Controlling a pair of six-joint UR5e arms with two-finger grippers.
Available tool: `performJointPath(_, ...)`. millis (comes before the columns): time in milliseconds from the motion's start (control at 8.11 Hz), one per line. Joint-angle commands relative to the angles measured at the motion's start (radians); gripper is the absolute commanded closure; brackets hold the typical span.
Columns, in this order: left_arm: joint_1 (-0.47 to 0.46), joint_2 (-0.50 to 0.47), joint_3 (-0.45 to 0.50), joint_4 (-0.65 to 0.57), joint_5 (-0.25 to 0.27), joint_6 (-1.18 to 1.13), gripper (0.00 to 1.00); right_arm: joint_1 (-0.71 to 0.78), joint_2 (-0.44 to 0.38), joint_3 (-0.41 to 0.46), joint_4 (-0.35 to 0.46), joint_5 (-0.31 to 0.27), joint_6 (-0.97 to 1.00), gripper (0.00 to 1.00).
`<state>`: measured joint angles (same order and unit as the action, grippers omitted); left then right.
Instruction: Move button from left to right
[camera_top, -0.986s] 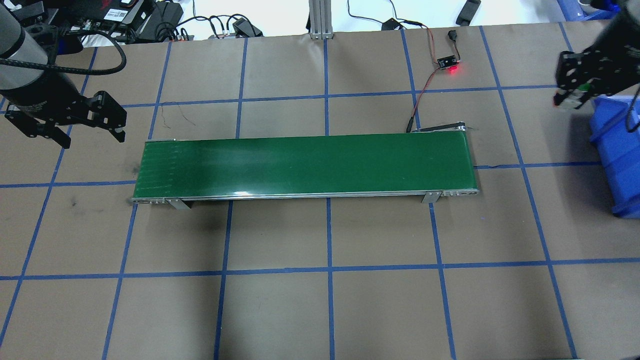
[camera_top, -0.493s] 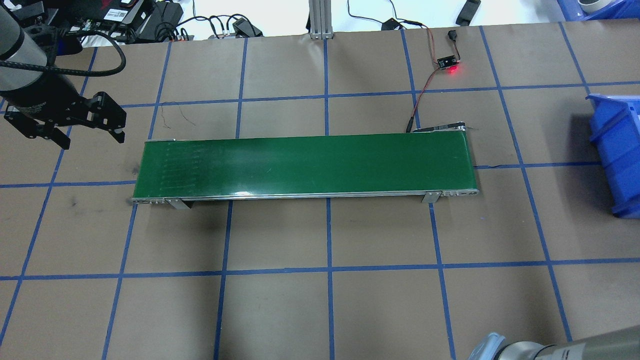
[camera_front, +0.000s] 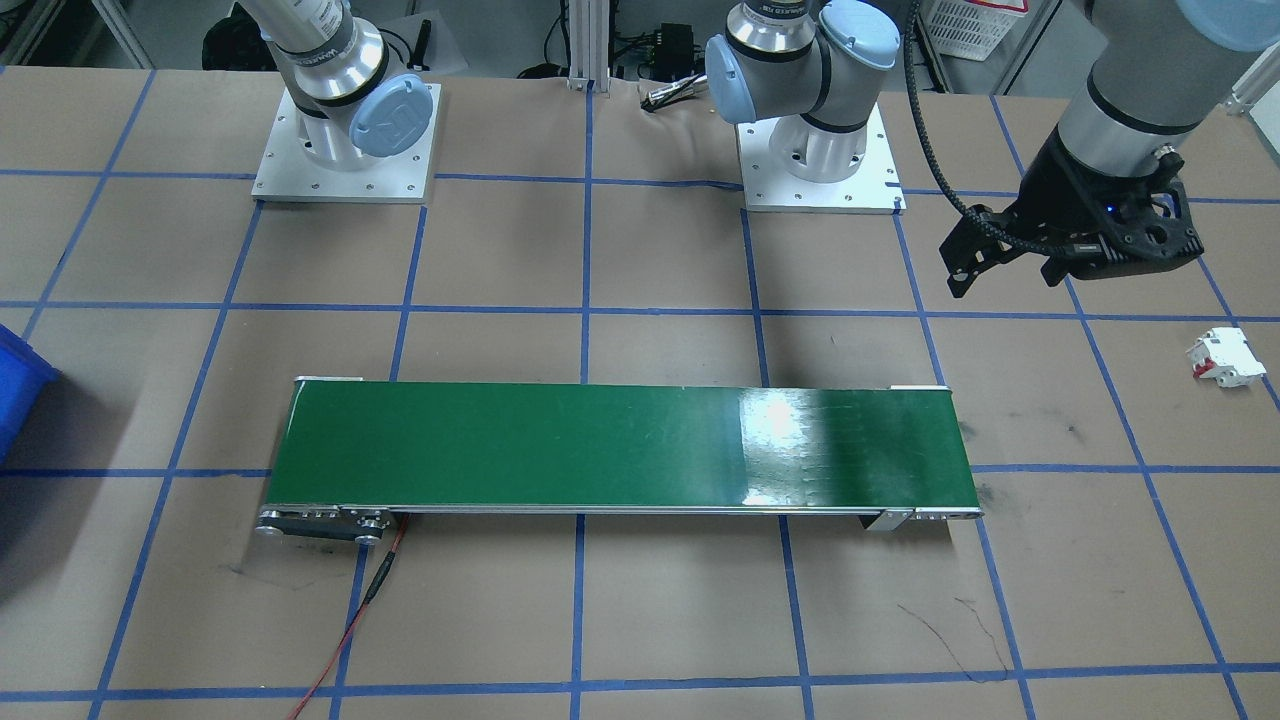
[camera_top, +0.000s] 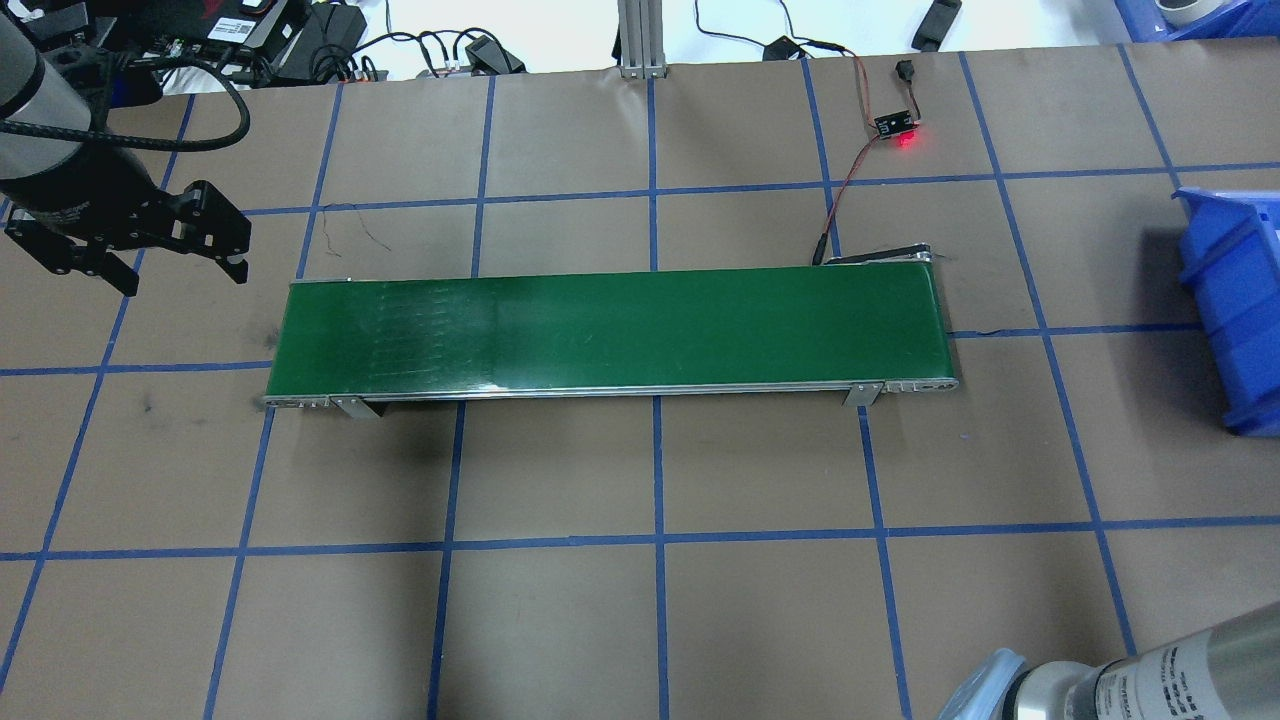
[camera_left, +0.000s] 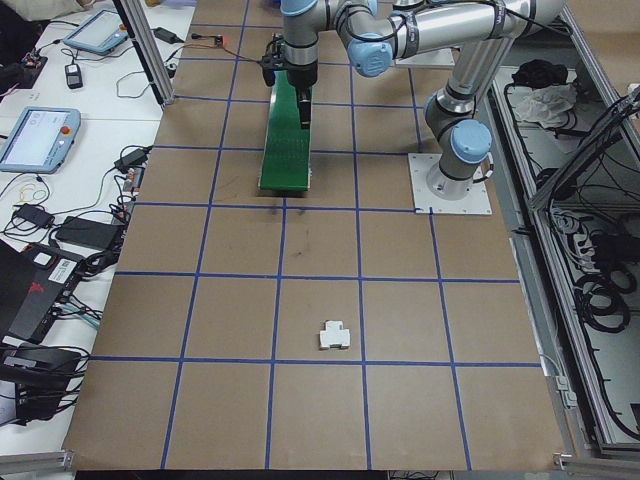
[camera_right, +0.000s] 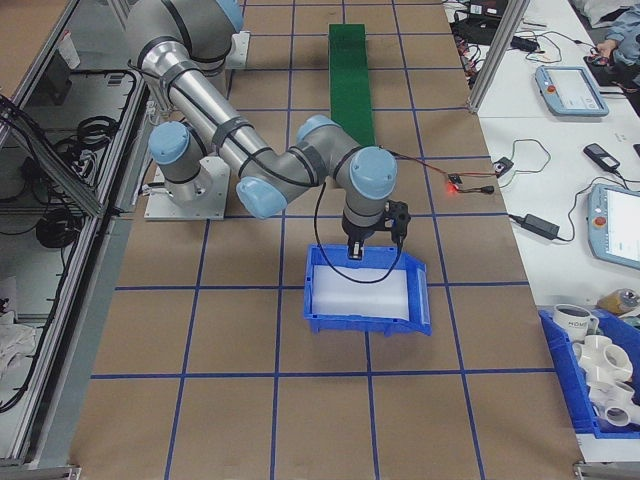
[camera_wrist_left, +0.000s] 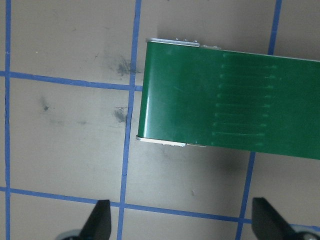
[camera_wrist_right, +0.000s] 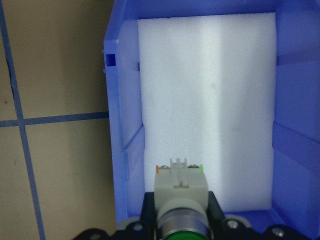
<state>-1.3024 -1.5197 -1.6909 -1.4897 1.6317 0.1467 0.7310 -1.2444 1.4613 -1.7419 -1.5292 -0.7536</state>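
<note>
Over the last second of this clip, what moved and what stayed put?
The right hand, shut on the button, left the overhead view's upper right, beside the blue bin; it now hangs over the bin's white foam in the right-side view. Part of the right arm came into the overhead view's bottom right corner. The left hand, open, barely shifted near the green conveyor belt, which stayed put.

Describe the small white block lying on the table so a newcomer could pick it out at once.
Start at the long green conveyor belt mid-table. Go past the end nearest the left gripper, out onto bare brown paper. The white block lies there alone, boxy, with red marks; nothing else loose sits near it.
</note>
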Motion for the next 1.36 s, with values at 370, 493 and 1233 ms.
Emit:
performJointPath(370, 0.0, -0.004, 0.005, -0.001, 0.0, -0.001, 0.0, -0.005, 0.132, 0.021, -0.079, -0.028, -0.07, 0.98)
performJointPath(493, 0.0, -0.004, 0.005, 0.0, 0.0, -0.001, 0.0, -0.005, 0.144, 0.021, -0.093, -0.058, -0.072, 0.96)
performJointPath(1233, 0.0, -0.004, 0.002, 0.0, 0.0, -0.001, 0.0, -0.005, 0.157, 0.065, -0.184, -0.126, -0.147, 0.7)
